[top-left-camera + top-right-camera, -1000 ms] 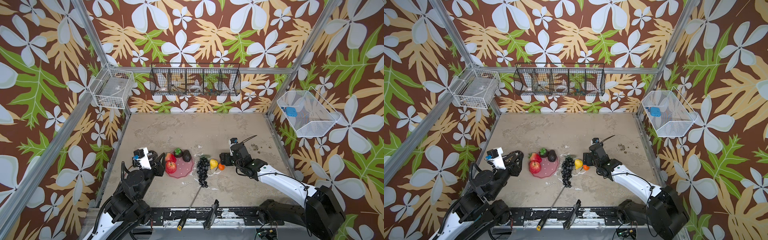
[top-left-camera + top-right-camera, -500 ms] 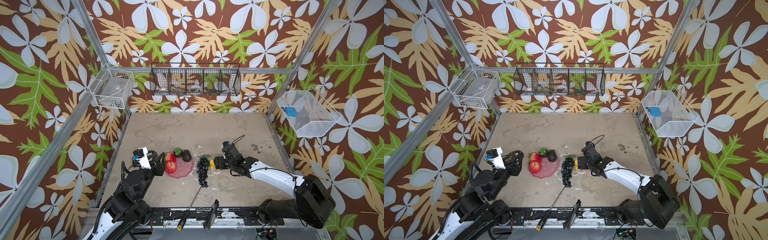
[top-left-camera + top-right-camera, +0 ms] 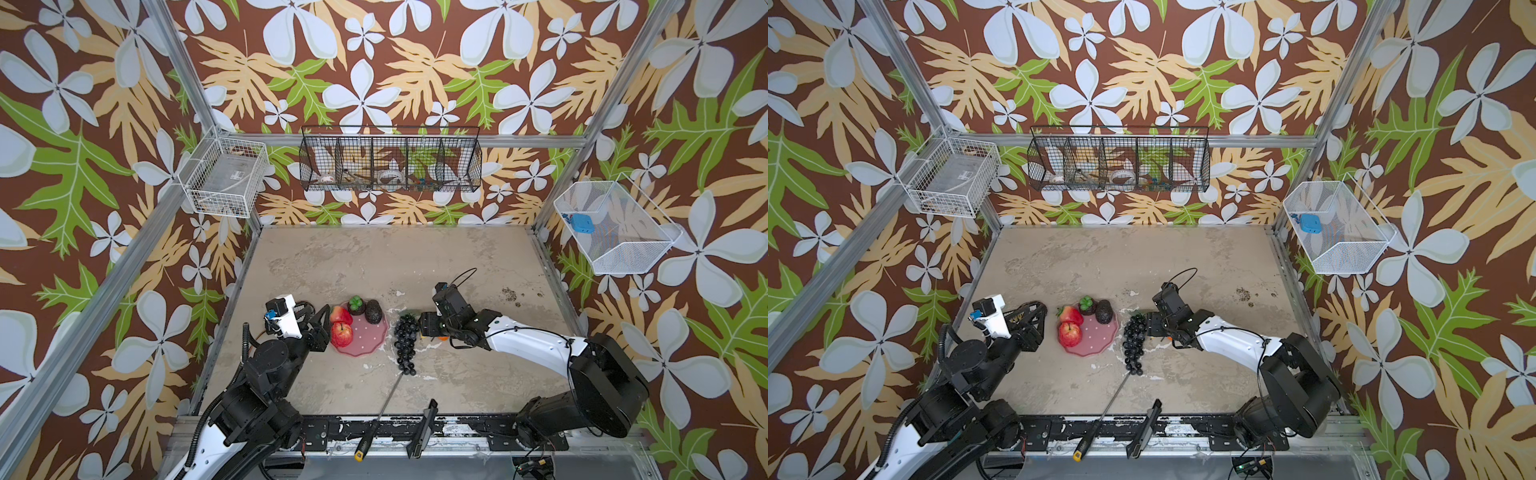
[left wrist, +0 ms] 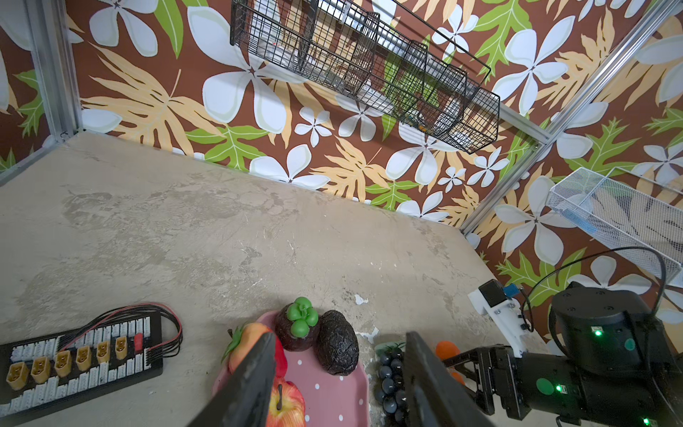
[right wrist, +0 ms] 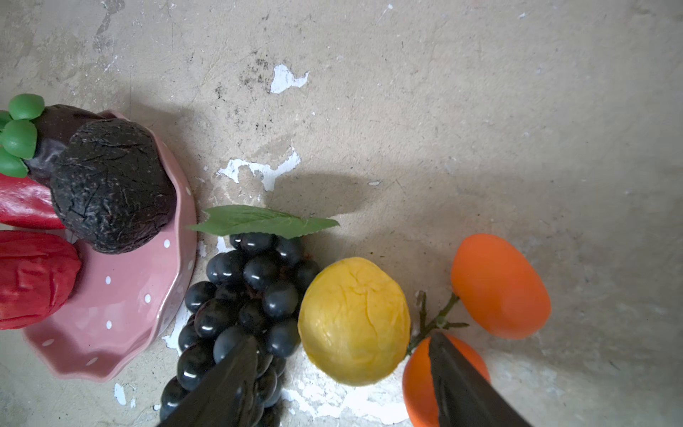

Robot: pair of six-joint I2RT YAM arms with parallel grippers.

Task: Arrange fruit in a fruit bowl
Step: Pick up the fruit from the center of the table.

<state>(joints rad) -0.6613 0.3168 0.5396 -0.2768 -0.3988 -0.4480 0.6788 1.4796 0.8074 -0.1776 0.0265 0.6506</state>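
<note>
1. A worn beige tabletop (image 3: 374,266) sits inside walls of flower-and-leaf wallpaper. A black wire basket (image 3: 390,166) and white wire baskets (image 3: 224,183) hang well beyond the fruit bowl.
2. The pink dotted fruit bowl (image 3: 368,343) holds two red apples (image 3: 341,334), a mangosteen (image 3: 356,304) and an avocado (image 3: 373,311).
3. The grape bunch (image 3: 404,345) lies just beside the bowl's rim, the lemon (image 5: 354,321) past it and the oranges (image 5: 500,286) farther out.
4. The left gripper (image 4: 339,334) hovers at the bowl's apple side, spread and empty. The right gripper (image 5: 343,340) straddles the lemon with its jaws apart, not clamping it.
5. A second ago the right gripper stood by the oranges, farther from the bowl. It has since moved bowlward, and the left arm has not moved.
</note>
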